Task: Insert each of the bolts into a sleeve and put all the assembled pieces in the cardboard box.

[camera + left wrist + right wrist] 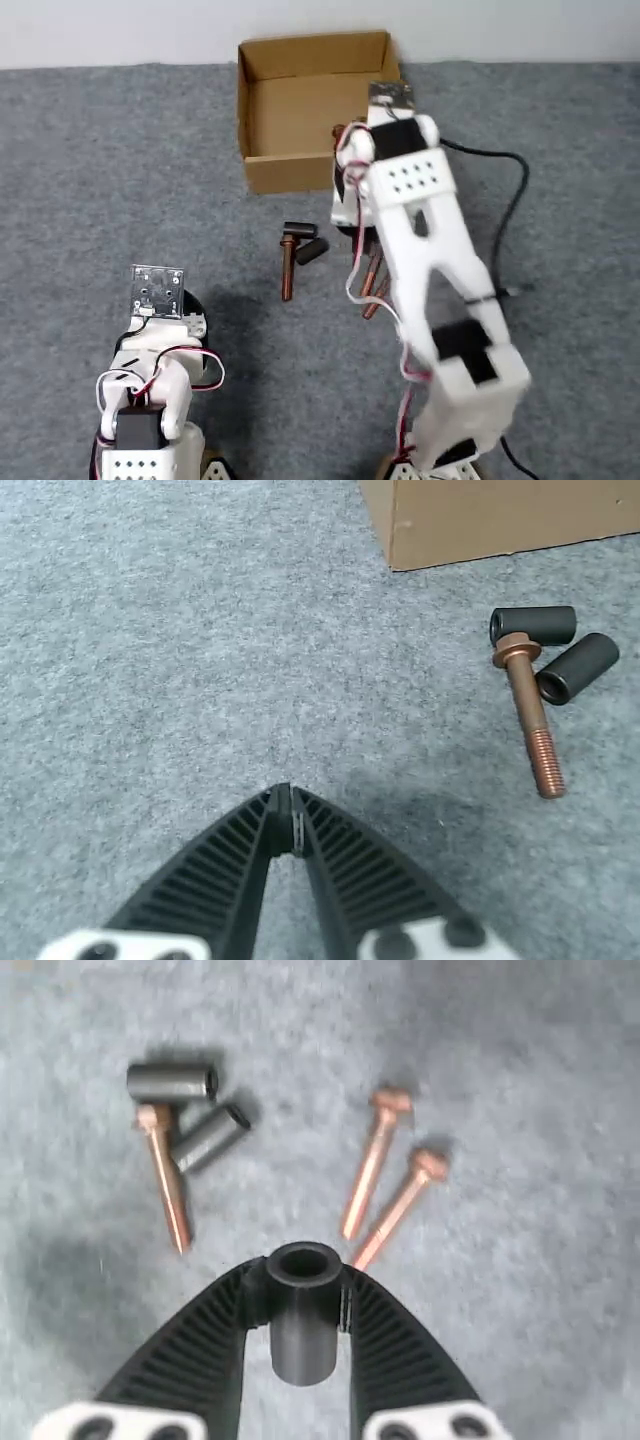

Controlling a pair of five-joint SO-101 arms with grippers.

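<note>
Three threaded copper bolts [368, 1165] lie near two black tubular sleeves [172, 1082].

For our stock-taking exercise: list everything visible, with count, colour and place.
Cardboard box: 1, brown, far end of carpet.
Bolts: 3, copper, lying on carpet.
Loose sleeves: 2, black, by one bolt's head.
Held sleeve: 1, black, in right gripper.
Carpet: 1, grey, under everything.
Cable: 1, black, beside right arm.
Left gripper: 1, black, shut, over bare carpet.
Right gripper: 1, black, shut on held sleeve.
</note>
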